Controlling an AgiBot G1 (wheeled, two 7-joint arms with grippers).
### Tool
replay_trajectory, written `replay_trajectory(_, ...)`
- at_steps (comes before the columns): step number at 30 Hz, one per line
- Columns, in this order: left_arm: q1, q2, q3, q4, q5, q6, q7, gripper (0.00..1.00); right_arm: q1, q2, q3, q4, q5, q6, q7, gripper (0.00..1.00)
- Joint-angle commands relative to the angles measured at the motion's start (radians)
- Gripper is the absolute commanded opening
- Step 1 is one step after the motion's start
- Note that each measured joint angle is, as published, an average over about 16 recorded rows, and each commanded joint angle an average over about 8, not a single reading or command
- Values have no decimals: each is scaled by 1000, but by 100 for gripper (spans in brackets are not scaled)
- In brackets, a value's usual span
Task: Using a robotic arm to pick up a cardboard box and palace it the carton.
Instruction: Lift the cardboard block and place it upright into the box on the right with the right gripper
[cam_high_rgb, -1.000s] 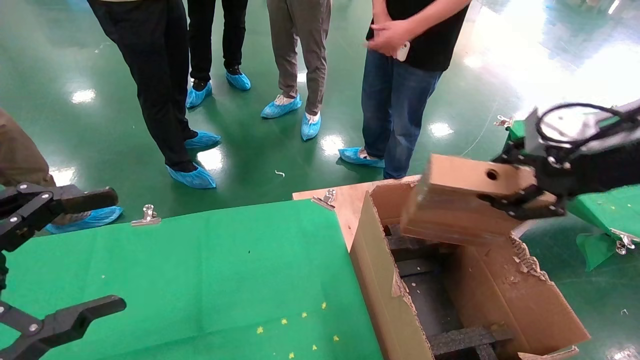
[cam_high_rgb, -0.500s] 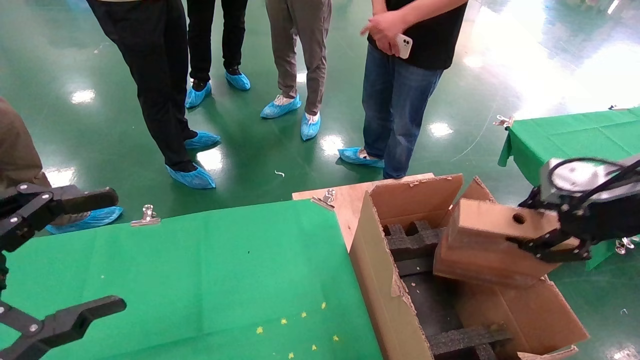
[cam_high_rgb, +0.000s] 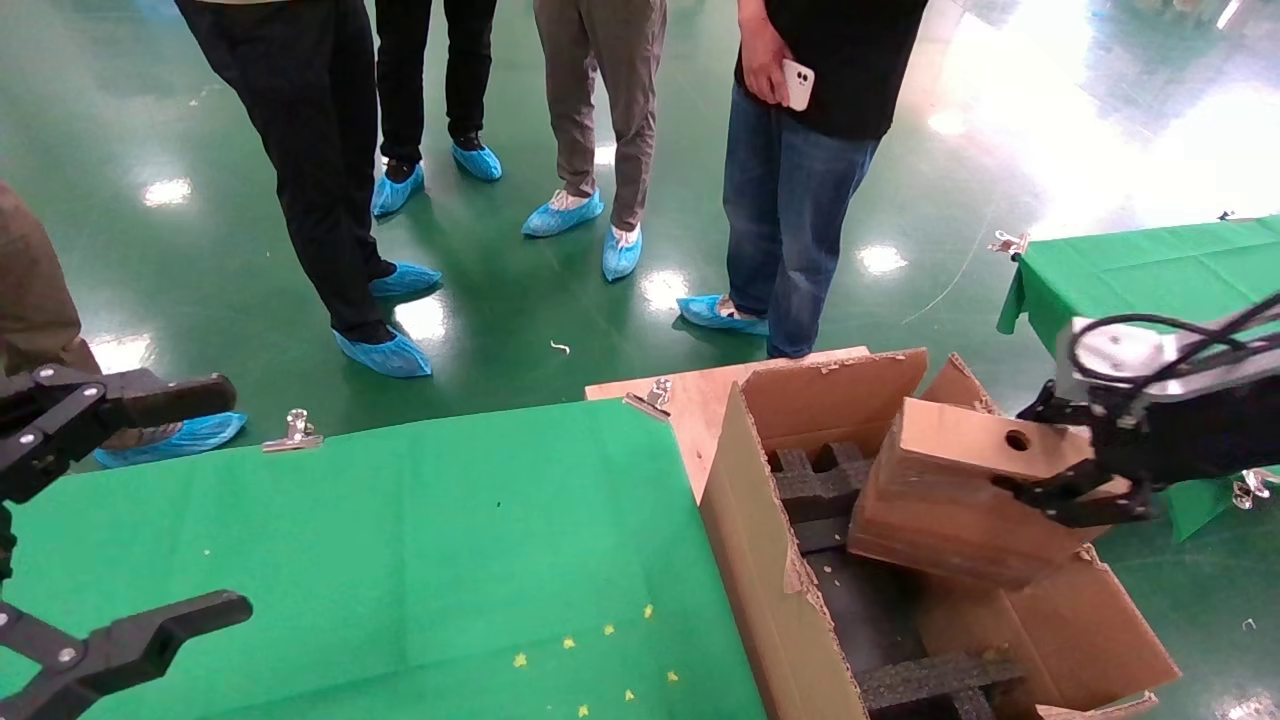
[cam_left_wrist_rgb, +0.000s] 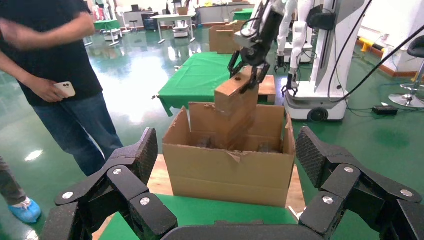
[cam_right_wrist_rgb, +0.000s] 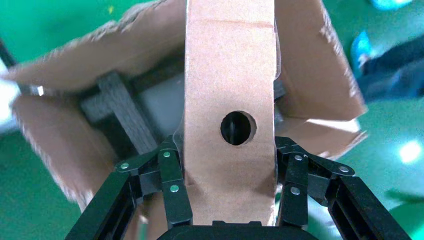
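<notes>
the right black two-finger linkage gripper (cam_high_rgb: 1065, 470) clamps the small flat brown cardboard box (cam_high_rgb: 960, 495) across its narrow holed edge, at four o'clock in the head view. the box hangs tilted, its lower end dipping into the large brown corrugated carton (cam_high_rgb: 770, 590) with ragged torn flaps over ribbed black foam inserts (cam_high_rgb: 815, 490). the left all-black gripper (cam_high_rgb: 130, 510) hangs spread wide at eight o'clock above the smooth green tablecloth (cam_high_rgb: 400, 560).

The black two-finger right gripper (cam_high_rgb: 1075, 470) is clamping, reaching inward from the right; the all-black left gripper (cam_high_rgb: 150, 505) is gaping wide.
</notes>
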Motion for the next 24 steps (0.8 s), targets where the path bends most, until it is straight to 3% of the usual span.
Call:
replay_trajectory(1,0,0,0,0,0,0,0,100,-19,-4,-6,-9,11,22,33,0)
replay_trajectory(7,0,0,0,0,0,0,0,100,-101,46,-33,79,8,196,286,0)
replay_trajectory(14,0,0,0,0,0,0,0,100,-164,106,-71,227,-83,385,631,0)
replay_trajectory(19,0,0,0,0,0,0,0,100,-184,124,-92,302,-176,448,853,0)
replay_trajectory(24,0,0,0,0,0,0,0,100,-191,124,-100,332,-219,465,977,0)
